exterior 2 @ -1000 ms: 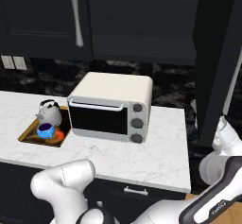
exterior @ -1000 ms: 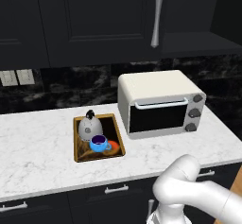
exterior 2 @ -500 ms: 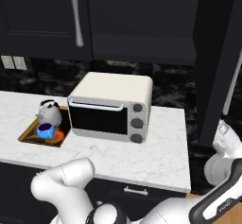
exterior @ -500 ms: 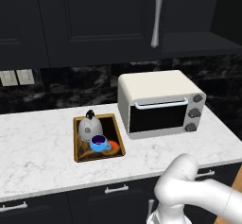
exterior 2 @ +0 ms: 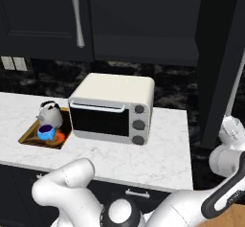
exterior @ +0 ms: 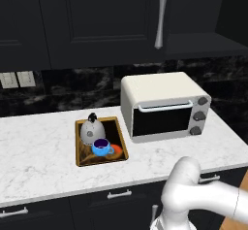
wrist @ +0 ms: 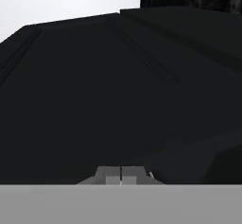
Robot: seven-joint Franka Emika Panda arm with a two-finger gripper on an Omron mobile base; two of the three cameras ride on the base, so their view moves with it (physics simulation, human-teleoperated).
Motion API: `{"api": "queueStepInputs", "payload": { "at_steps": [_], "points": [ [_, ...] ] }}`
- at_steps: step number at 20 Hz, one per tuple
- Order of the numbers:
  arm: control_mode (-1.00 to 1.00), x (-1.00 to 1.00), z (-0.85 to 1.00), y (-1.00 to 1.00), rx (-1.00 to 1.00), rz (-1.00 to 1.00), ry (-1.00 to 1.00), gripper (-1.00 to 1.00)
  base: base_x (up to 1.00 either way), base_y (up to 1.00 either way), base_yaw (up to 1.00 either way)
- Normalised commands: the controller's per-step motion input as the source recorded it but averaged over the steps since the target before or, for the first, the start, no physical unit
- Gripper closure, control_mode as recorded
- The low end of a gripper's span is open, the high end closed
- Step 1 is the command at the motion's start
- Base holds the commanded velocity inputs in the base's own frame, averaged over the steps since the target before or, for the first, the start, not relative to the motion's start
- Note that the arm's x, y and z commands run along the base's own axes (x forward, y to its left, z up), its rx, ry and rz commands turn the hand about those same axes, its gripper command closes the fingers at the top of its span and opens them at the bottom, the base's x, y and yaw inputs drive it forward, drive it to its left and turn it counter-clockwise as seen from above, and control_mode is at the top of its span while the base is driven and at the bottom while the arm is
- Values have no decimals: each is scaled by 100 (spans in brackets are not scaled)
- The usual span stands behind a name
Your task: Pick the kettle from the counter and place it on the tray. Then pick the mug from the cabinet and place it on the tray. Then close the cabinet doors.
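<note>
Fingers (wrist: 121, 175) are pressed together, gripping nothing, facing a black cabinet door (wrist: 94, 100); kettle (exterior: 89, 130) and mug (exterior: 100, 147) sit on the tray (exterior: 119, 146), so only door-closing seems left.

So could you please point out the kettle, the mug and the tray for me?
kettle (exterior: 89, 131): left base view, on its speckled dome.
mug (exterior: 100, 148): left base view, on its blue rim.
tray (exterior: 77, 146): left base view, on its golden-brown left rim.

counter (exterior: 38, 151): veined marble | kettle (exterior: 89, 129): speckled metal | cabinet doors (exterior: 101, 20): matt black
</note>
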Motion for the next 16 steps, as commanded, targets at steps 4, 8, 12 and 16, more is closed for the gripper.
{"api": "queueStepInputs", "payload": {
  "at_steps": [4, 8, 12, 16],
  "points": [
    [-100, -2, 68, 14, 4, -1, 0, 100, 0, 0, 0],
    [-100, -13, 69, 59, -2, -11, 0, 100, 0, 0, 0],
    [-100, 0, 26, 100, -13, -18, 0, 100, 0, 0, 0],
    [-100, 0, 26, 100, -12, -15, -2, 100, 0, 0, 0]
  ]
}}
